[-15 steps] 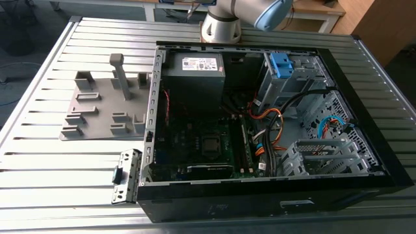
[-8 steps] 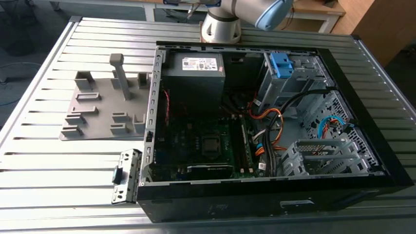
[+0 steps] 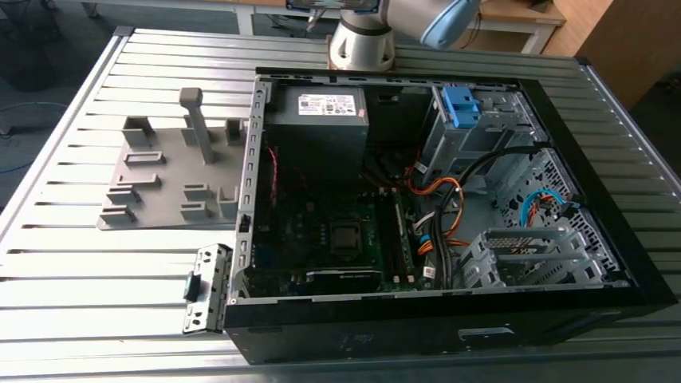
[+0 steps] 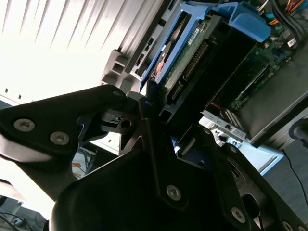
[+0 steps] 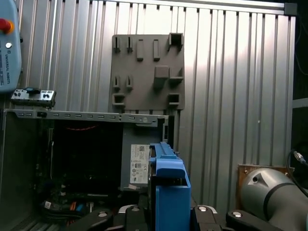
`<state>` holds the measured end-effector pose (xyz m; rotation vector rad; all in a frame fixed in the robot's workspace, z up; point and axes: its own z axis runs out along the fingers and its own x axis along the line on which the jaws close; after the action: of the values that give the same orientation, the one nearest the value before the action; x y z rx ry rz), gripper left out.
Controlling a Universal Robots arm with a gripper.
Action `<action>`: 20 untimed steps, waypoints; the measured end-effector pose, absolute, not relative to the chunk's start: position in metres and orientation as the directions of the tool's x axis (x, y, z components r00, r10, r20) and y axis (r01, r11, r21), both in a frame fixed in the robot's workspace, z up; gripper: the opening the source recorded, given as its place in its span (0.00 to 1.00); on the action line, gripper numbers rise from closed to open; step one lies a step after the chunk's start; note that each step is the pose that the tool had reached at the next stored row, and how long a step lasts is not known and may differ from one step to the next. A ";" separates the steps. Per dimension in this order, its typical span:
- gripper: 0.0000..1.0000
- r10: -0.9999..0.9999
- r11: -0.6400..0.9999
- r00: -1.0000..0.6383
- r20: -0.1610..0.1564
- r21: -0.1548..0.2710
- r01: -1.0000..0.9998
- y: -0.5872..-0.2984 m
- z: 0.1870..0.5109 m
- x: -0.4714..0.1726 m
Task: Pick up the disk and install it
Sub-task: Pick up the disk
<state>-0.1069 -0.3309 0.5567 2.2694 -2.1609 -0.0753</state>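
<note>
Above the open black computer case (image 5: pixel 86 117), the black gripper (image 5: pixel 166 216) clamps the flat silver disk (image 4: pixel 185 57). Its blue plastic bracket (image 5: pixel 168 187) sits between the fingers (image 5: pixel 211 217).

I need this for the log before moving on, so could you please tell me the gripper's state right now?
The gripper is shut on the disk.

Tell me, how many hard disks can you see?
1. The disk sits in its blue bracket, clamped by the gripper, as seen in both wrist views. More could be hidden inside the computer case.
</note>
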 end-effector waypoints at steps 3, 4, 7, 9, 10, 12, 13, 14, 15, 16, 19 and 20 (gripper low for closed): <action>0.36 -0.998 -0.050 0.048 -0.030 0.040 -0.998 -0.331 0.556 -0.093; 0.36 -0.998 -0.050 0.049 -0.030 0.040 -0.998 -0.331 0.556 -0.089; 0.36 -0.998 -0.050 0.048 -0.030 0.041 -0.998 -0.332 0.556 -0.075; 0.36 -0.998 -0.050 0.048 -0.030 0.042 -0.998 -0.332 0.555 -0.067; 0.36 -0.998 -0.050 0.048 -0.030 0.042 -0.998 -0.333 0.555 -0.062; 0.36 -0.998 -0.050 0.048 -0.030 0.043 -0.998 -0.333 0.555 -0.053; 0.36 -0.998 -0.050 0.048 -0.030 0.043 -0.998 -0.333 0.555 -0.049; 0.36 -0.998 -0.050 0.048 -0.030 0.043 -0.998 -0.333 0.554 -0.046; 0.36 -0.998 -0.050 0.048 -0.030 0.043 -0.998 -0.334 0.554 -0.043; 0.36 -0.998 -0.049 0.048 -0.031 0.043 -0.998 -0.334 0.553 -0.041; 0.36 -0.998 -0.043 0.041 -0.039 0.043 -0.998 -0.335 0.549 -0.040; 0.36 -0.998 -0.039 0.037 -0.042 0.043 -0.998 -0.335 0.548 -0.039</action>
<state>-0.0394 -0.3354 0.5479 2.2606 -2.1769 -0.0939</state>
